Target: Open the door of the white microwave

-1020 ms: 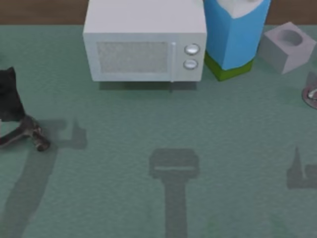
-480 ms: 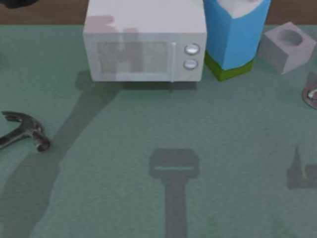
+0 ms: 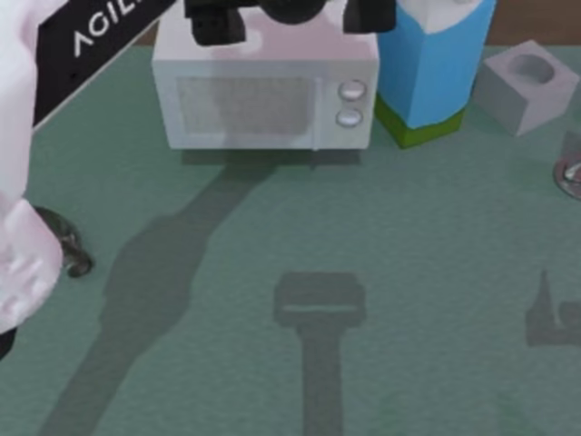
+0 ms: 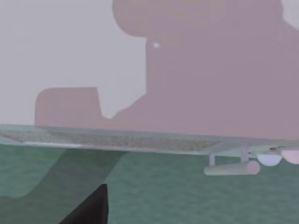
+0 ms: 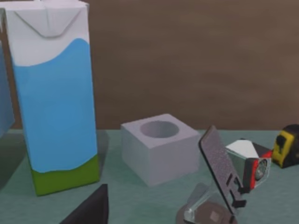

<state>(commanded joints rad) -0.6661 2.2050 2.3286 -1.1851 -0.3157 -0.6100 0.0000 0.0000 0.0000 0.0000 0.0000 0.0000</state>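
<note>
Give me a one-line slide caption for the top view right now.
Left arm reaches over the white microwave; its door is shut, carton and grey cube alongside.

White oven, green table, blue-and-green carton

The white microwave (image 3: 268,77) has a door (image 3: 241,107) with a speckled grey mesh window and two silver knobs (image 3: 351,91). The table (image 3: 408,272) is muted green. The carton (image 5: 53,93) is white on top, blue in the middle, green at the base. The cube (image 5: 159,147) is pale grey. The left arm (image 3: 36,136) is white with a black band.
</note>
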